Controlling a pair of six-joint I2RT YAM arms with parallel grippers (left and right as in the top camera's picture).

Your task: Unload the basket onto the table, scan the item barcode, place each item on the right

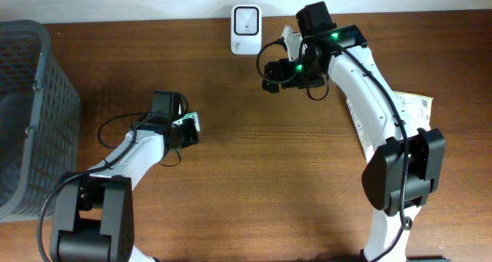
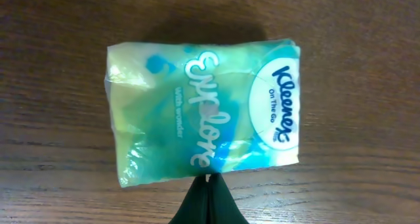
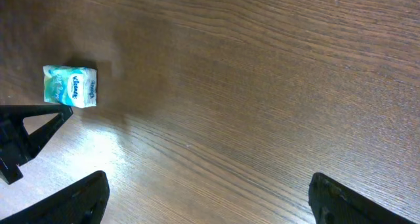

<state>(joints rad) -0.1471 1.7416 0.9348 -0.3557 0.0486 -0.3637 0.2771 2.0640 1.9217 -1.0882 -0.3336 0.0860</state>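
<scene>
I see the brown wooden worktop [image 1: 254, 200] carrying a tissue pack [image 2: 203, 112], a grey basket [image 1: 31, 116] at its left edge and a white device [image 1: 246, 20] at its far edge.

Overhead camera looks straight down on the whole table [image 1: 269, 185]. Left wrist camera hangs close above the tissue pack [image 2: 207, 112], which fills much of its frame. Right wrist camera, farther off, shows the same pack small at left.
</scene>
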